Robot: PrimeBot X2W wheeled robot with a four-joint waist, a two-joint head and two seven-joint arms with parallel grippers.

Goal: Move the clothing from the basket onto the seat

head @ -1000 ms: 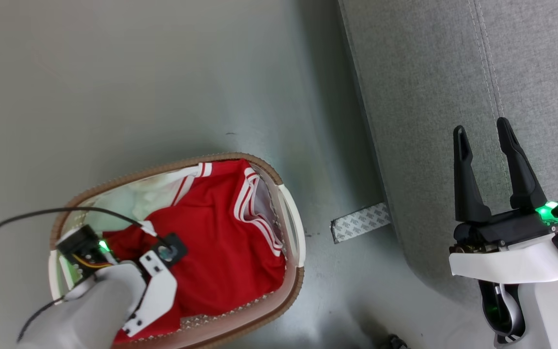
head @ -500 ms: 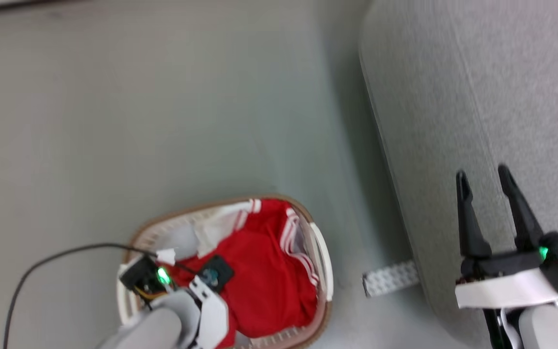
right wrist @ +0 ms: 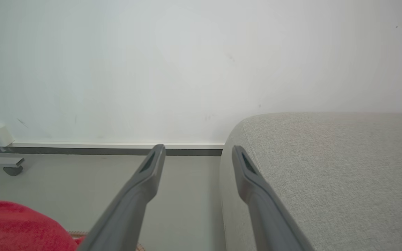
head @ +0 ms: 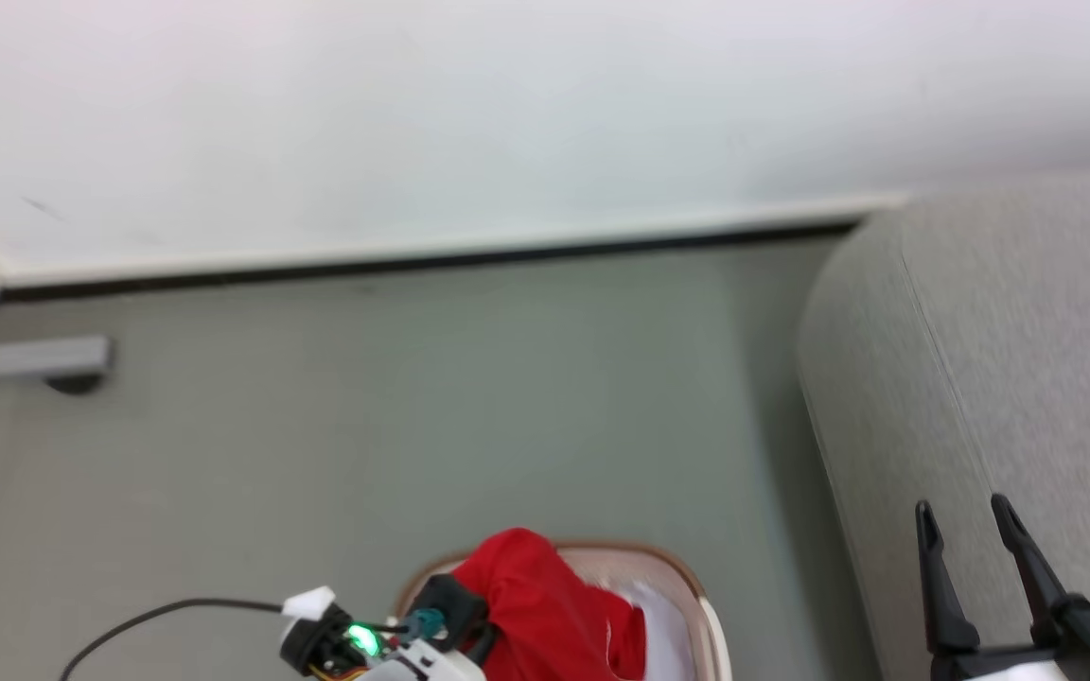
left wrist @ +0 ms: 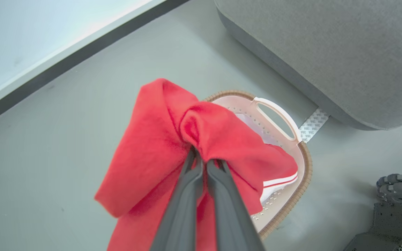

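We record the grey seat [head: 1028, 359] at right, with the basket [left wrist: 304, 164] on the floor [head: 413, 397] near its corner. The red garment [left wrist: 152, 146] hangs over the basket, pinched in the clenched left gripper [left wrist: 201, 164]. The right gripper [head: 963, 506] hovers at the seat's edge, fingers spread.

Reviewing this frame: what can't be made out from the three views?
- Left wrist view: the lifted red garment held by the left gripper hides much of the basket; whether more clothing lies beneath is unclear.
- Head view: the bottom edge cuts off the basket and the right gripper at its base.
- The seat: cut off at the frame edges, its full extent unknown.
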